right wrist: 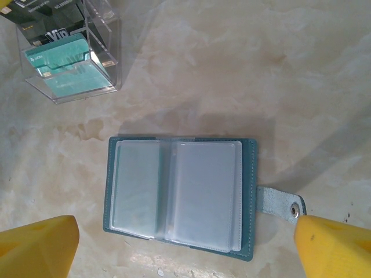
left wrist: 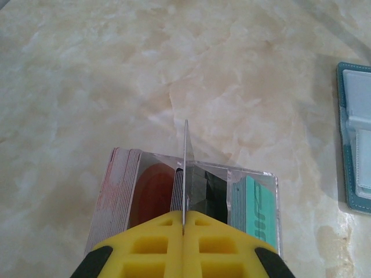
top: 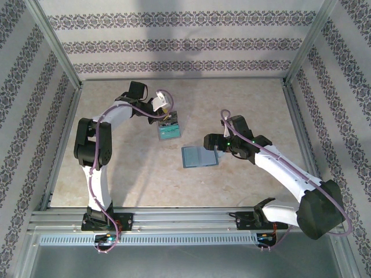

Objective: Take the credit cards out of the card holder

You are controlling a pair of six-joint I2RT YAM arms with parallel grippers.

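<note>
The left hand (top: pixel 164 110) hangs over a clear box (top: pixel 169 130) toward the far middle of the marbled tabletop (top: pixel 249 104). Seen from the left wrist, its yellow fingers (left wrist: pixel 151 243) are pressed together, clenched on a thin card (left wrist: pixel 185 168) that stands upright and edge-on between them, directly above the box.

Inside the box more credit cards stand on edge in side-by-side compartments: a whitish stack (left wrist: pixel 119 185) at the left, a red card (left wrist: pixel 152 191), a black one (left wrist: pixel 214 191) near the middle, and a teal-green card (left wrist: pixel 258 208) at the right. In the right wrist view the teal-green card leans in the nearest compartment.

The card holder (top: pixel 199 156) lies open and flat on the tabletop, near the box but apart from it, on the side toward the arm bases and a little to the right. From the right wrist it shows a slate-blue cover with clear plastic sleeves (right wrist: pixel 203 191) facing up, and a closure tab (right wrist: pixel 281 202) with a small snap sticking out of its right edge.

The right hand (top: pixel 215 145) sits just beside the holder's right edge in the top view. Its two yellow fingertips (right wrist: pixel 37 246) are spread wide — released, gripping nothing — one at each lower corner of the wrist view, with the holder between and beyond them and the right tip close to the tab.
</note>
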